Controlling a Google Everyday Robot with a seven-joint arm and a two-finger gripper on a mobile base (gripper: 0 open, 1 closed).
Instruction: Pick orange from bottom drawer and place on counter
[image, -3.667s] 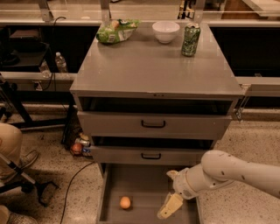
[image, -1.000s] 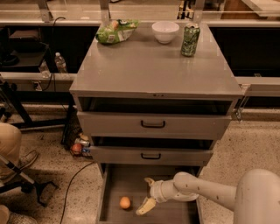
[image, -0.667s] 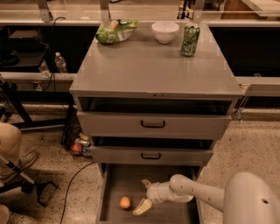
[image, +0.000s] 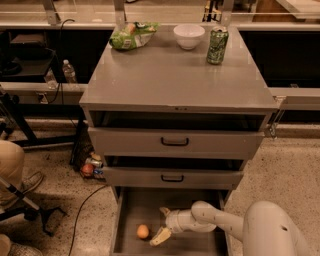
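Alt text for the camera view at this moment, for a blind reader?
The robot's end effector, fingers open, is inside the pulled-out bottom drawer close beside the orange, not touching it. On the counter above sit a green bag, a white bowl and a green can.

The counter (image: 170, 75) is loaded along its rear edge with three items: a green bag (image: 131, 35) at the left, a white bowl (image: 189, 36) near the middle and a green can (image: 217, 45) at the right. The bottom drawer (image: 140, 207) is pulled out. The orange (image: 143, 231) is seated on its floor. The gripper (image: 161, 225) is positioned inside this drawer, just right of the orange, fingers spread.
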